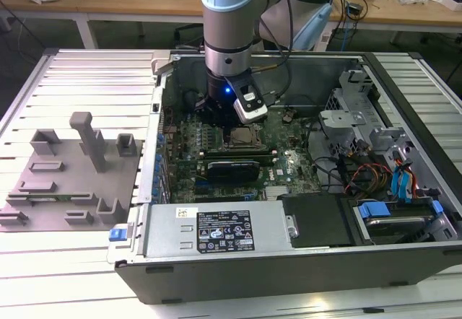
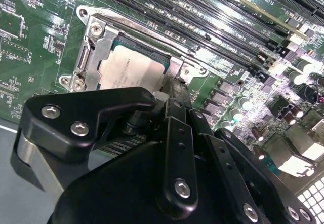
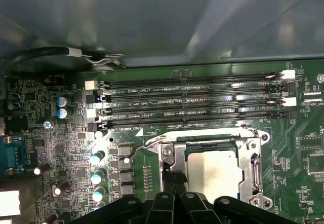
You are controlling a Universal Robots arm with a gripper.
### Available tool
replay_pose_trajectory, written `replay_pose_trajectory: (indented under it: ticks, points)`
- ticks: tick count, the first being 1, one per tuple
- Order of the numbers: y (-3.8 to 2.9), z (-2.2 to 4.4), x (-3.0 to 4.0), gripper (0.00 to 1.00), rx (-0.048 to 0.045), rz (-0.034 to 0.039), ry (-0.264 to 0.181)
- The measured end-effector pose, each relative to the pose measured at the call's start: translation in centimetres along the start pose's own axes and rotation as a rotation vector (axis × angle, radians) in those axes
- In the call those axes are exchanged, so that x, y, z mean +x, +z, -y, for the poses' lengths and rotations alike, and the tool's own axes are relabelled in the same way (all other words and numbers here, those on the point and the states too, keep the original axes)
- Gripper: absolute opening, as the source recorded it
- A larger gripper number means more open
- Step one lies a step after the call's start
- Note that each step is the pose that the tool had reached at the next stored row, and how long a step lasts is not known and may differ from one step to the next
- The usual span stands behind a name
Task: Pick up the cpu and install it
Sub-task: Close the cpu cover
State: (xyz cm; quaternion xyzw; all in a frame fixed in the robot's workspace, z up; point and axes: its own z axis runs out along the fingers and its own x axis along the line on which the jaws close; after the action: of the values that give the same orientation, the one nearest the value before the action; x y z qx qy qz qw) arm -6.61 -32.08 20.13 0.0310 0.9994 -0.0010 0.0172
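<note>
In the computer case [image 1: 303, 274], the cpu [image 3: 212, 176] lies in its socket frame [image 3: 255, 169], end effector [image 3: 174, 179] pressed together alongside.

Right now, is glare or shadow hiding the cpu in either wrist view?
First wrist view: the cpu is evenly lit inside its socket frame, with only a soft sheen on top; the case wall beyond is dim. Second wrist view: glare whitens the metal port housings; the cpu is readable, though the dark hand covers its near edge.

Pale-blue and silver arm [image 1: 229, 16], black gripper [image 2: 161, 93] linkages studded with silver screws.
</note>
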Motion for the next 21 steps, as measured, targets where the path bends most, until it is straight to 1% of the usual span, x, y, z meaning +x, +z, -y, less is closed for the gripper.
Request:
replay_pose_trajectory:
  ticks: [4,7,8,10,11,13,15,17,18,20,21]
  points:
    - [-0.01,0.0,0.0,0.11,-0.0003,0.0002,0.0]
    - [-0.31,-0.03,-0.02,0.11,-0.0019,0.0008,0.0]
    - [-0.71,-0.01,-0.02,0.11,-0.0005,0.0003,0.0]
    - [-1.04,0.0,-0.04,0.11,-0.0003,0.0002,0.0]
    - [-1.39,0.0,-0.05,0.11,-0.0003,0.0002,0.0]
    - [-1.82,0.0,-0.06,0.11,-0.0002,0.0002,0.0]
    - [-2.43,0.0,-0.09,0.11,-0.0003,0.0002,0.0]
    - [-2.7,0.0,-0.1,0.11,-0.0004,0.0003,0.0]
    - [-2.7,-0.01,-0.22,0.11,-0.0003,0.0002,0.0]
    - [-2.68,-0.07,-1.15,0.11,-0.0002,0.0001,0.0]
    - [-2.66,-0.09,-1.51,0.11,-0.0002,0.0,0.0]
